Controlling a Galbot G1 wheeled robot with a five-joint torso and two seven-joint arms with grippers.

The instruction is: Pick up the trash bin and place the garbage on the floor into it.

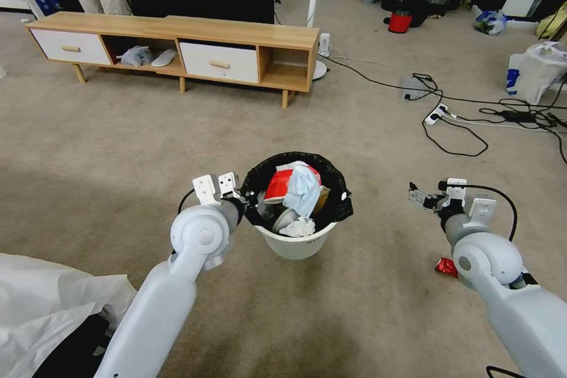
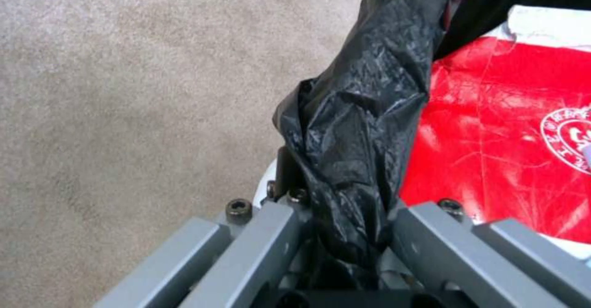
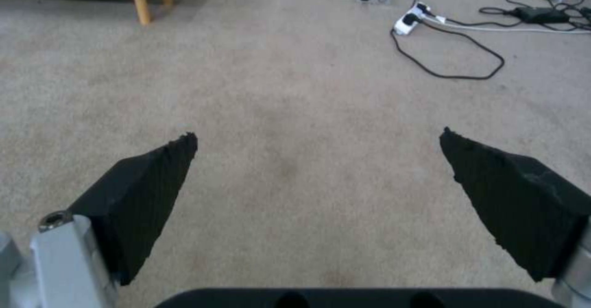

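The trash bin (image 1: 297, 243) is white with a black bag folded over its rim (image 2: 363, 114). My left gripper (image 1: 248, 198) is shut on that rim and holds the bin up in front of me. Inside lie a red-white packet (image 1: 280, 183) (image 2: 505, 128), a light blue mask (image 1: 303, 189) and a crumpled white tissue (image 1: 298, 228). A red wrapper (image 1: 446, 266) lies on the carpet beside my right forearm. My right gripper (image 1: 417, 196) (image 3: 317, 160) hangs open over bare carpet to the right of the bin, nothing between its fingers (image 3: 147, 192).
A low wooden TV cabinet (image 1: 177, 50) stands ahead on the left. Black cables and a white power strip (image 1: 437, 113) (image 3: 411, 19) trail across the carpet ahead on the right. A white plastic shopping bag (image 1: 534, 74) and a small red bucket (image 1: 400, 22) sit farther back. White cloth (image 1: 47, 301) lies near left.
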